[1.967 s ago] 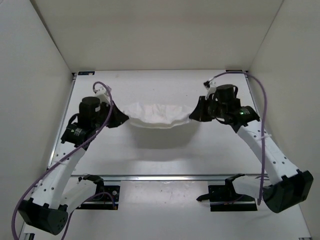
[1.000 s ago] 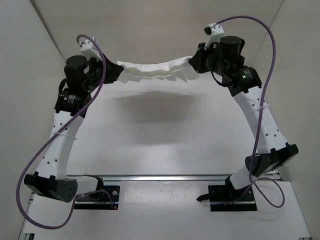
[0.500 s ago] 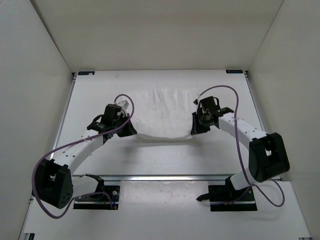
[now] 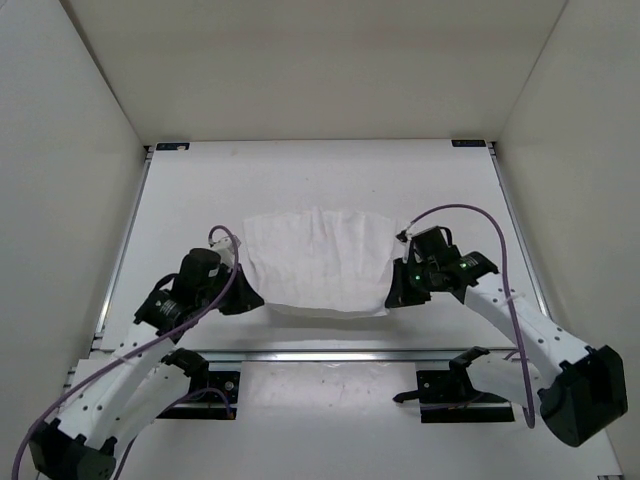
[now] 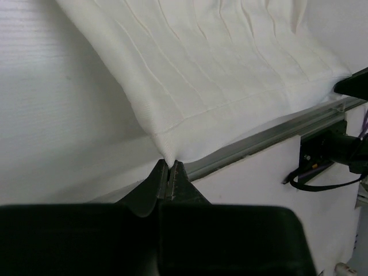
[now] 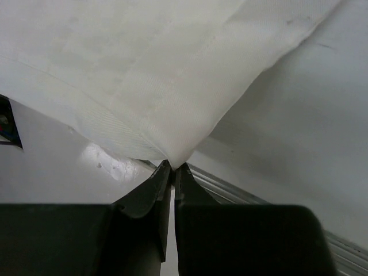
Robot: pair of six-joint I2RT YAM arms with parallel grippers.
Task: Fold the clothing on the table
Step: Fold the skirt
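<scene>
Worktop (image 4: 200,190): flat, matte white, with a metal rail (image 4: 330,353) along its near edge.

Clothing (image 4: 318,258): one white, thin piece of fabric, opened out as a rough rectangle in the middle of the worktop, between the two arms. The far edge lies flat on the surface. The near edge runs close to the rail and throws a thin shadow beneath it. Fine creases run across the cloth. No print is visible.

Left tool (image 5: 169,172): clenched on the near-left corner of the clothing. The wrist view shows the fabric tapering to a point that is pinched between the two dark fingertips, with the hem stretching away toward the other arm. The corner sits slightly clear of the surface.

Right tool (image 6: 173,172): clenched on the near-right corner of the clothing. Its wrist view shows the same condition: the corner is drawn to a point and nipped between the closed fingertips, with the rail just beyond.

Both arms lie low over the near half of the worktop, each reaching inward to its own corner, with the cloth drawn between them.
</scene>
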